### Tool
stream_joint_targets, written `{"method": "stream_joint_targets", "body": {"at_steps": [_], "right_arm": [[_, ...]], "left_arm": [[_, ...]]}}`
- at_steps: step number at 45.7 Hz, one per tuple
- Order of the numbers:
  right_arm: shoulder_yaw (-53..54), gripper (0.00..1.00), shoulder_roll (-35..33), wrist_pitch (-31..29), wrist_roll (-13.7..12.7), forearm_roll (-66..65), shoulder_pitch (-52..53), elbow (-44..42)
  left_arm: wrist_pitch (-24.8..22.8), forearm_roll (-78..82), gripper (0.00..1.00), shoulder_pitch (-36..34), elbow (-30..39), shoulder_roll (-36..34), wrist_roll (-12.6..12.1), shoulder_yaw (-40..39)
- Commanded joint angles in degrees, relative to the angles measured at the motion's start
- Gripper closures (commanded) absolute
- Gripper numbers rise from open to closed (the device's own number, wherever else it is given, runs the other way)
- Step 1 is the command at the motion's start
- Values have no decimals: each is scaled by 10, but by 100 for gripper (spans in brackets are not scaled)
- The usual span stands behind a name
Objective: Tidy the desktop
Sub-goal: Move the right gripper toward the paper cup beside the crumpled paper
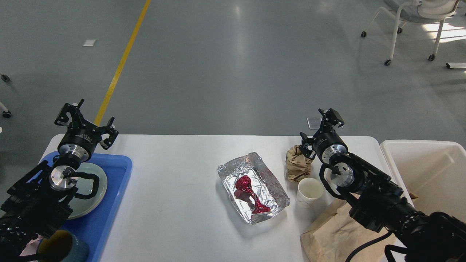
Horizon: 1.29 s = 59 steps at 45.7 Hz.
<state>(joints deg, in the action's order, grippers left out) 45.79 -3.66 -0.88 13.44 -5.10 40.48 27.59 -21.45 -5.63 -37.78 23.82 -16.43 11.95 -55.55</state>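
Trash is what's left to deal with on the desktop [174, 182], which fills the lower half of the head view and runs under both arms. Right gripper [320, 129] hovers over the far right part, fingers spread and holding nothing. Below and to its left sits a crumpled brown paper ball [297, 163], well below the finger on that side. A bit nearer the robot than that is a white paper cup [309, 192], upright, and further left a foil tray [253, 187] with a red wrapper [249, 194] in it. A flat brown paper bag [338, 233] lies under the right forearm. The cream bin [429, 171] is right of the gripper, off the table edge.

Left gripper [85, 122] is also wide open and empty, hanging just beyond the blue tray [113, 203], which holds a pale green plate [93, 189].

My guess is the paper ball is the next grab. Tips: come down straight over it, centre the fingers on the widest bit, squeeze gently since it'll squash, and lift clear before swinging right so you don't knock the cup over.
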Motion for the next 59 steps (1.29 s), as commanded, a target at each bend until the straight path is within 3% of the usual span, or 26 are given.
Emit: {"method": "stream_joint_targets", "body": {"at_steps": [1, 59], "right_arm": [[1, 0, 1, 4, 0, 0, 0, -1], [3, 0, -21, 0, -5, 1, -8, -4]], "left_arm": [[0, -1, 3, 0, 0, 0, 0, 0], [0, -1, 3, 1, 0, 1, 0, -1]]}}
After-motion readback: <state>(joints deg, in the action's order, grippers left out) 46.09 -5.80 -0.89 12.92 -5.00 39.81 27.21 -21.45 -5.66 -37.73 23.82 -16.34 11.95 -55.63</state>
